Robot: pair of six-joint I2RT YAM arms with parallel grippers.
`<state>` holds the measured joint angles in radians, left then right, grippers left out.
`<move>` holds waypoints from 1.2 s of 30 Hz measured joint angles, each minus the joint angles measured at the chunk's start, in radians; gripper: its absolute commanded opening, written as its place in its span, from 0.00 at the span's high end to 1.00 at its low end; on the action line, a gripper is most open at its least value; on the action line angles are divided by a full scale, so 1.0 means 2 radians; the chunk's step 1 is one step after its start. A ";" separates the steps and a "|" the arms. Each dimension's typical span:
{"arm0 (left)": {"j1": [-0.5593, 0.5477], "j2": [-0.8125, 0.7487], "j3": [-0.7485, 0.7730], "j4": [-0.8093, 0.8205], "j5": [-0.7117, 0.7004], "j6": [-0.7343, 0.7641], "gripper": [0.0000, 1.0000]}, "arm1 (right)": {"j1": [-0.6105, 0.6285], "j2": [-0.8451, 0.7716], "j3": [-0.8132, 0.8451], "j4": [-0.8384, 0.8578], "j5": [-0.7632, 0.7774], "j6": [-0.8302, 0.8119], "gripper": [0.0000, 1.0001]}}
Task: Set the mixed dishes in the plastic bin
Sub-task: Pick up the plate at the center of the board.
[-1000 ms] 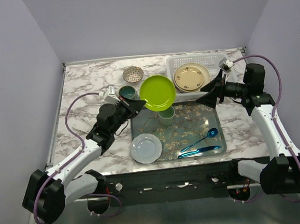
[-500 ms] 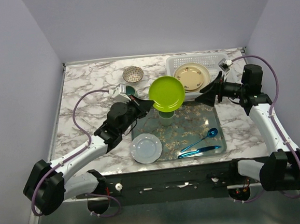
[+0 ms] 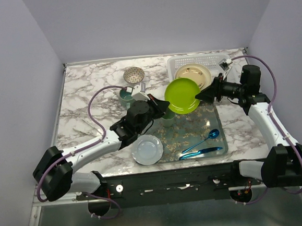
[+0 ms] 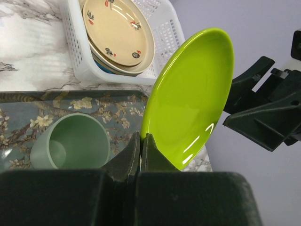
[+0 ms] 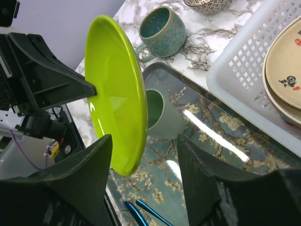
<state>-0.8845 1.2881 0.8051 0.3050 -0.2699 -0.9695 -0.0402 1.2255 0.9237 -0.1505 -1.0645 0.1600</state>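
Observation:
My left gripper [image 3: 161, 106] [image 4: 141, 136] is shut on the rim of a lime green plate [image 3: 182, 96] [image 4: 188, 103] [image 5: 115, 94], held on edge in the air over the tray's back edge, just in front of the white plastic bin [image 3: 173, 64] [image 4: 77, 56] [image 5: 235, 70]. My right gripper [image 3: 204, 94] [image 5: 145, 139] is open, one finger on each side of the plate's far rim and neither pressing on it. Cream plates [image 3: 194, 74] [image 4: 117, 33] [image 5: 287, 75] lie stacked in the bin. A dark teal mug [image 3: 126, 95] [image 5: 162, 30] and a speckled bowl [image 3: 134, 74] stand on the marble at the back left.
The grey flower-patterned tray [image 3: 215, 134] holds a pale green cup [image 3: 167, 115] [image 4: 73, 141] [image 5: 162, 115], a pale plate [image 3: 147, 149] and a blue spoon and knife. The cup sits right below the held plate.
My left arm has carried the green plate to the right, toward the bin. Its far rim now sits between the right gripper's fingers, which have drawn closer together.

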 measured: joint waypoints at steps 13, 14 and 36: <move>-0.033 0.035 0.028 -0.013 -0.043 0.001 1.00 | 0.001 0.014 0.000 0.004 0.019 0.024 0.99; -0.035 0.035 0.028 -0.012 -0.043 0.002 1.00 | 0.001 0.015 0.000 0.003 0.021 0.025 1.00; -0.012 -0.068 0.004 -0.047 -0.041 0.110 0.01 | -0.012 0.019 0.000 0.004 0.014 0.025 1.00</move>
<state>-0.9092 1.1519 0.8124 0.2119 -0.3523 -0.7498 -0.0650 1.2625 0.9234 -0.1429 -1.0370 0.2096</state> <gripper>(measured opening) 0.983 0.024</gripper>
